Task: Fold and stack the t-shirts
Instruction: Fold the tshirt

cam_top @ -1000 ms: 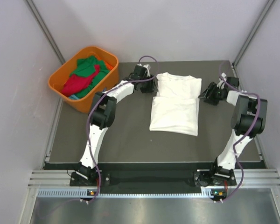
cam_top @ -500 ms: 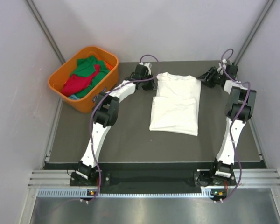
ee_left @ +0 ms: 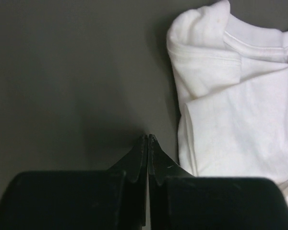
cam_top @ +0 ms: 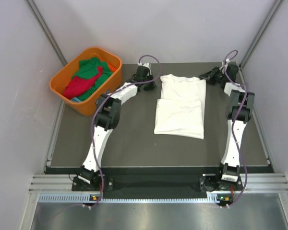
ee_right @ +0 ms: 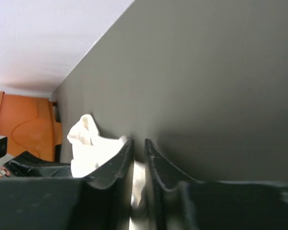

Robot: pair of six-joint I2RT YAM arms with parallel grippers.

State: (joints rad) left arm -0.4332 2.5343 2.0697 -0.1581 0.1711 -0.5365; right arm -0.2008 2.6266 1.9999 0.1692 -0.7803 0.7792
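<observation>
The white t-shirt [cam_top: 180,108] lies part-folded on the table [cam_top: 110,143]; my left pincer [ee_left: 148,139] is together, empty, beside one shoulder; my right pincer [ee_right: 138,143] is closing at the other; green and red t-shirts [cam_top: 86,76] wait in the basket [cam_top: 62,79].

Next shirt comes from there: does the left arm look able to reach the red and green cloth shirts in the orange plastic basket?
Probably yes: the orange plastic basket stands open-topped beside that arm's elbow, red and green shirts uncovered.

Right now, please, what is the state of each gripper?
Left gripper: closed, holding nothing.
Right gripper: almost closed on the white t-shirt edge, it seems.
</observation>
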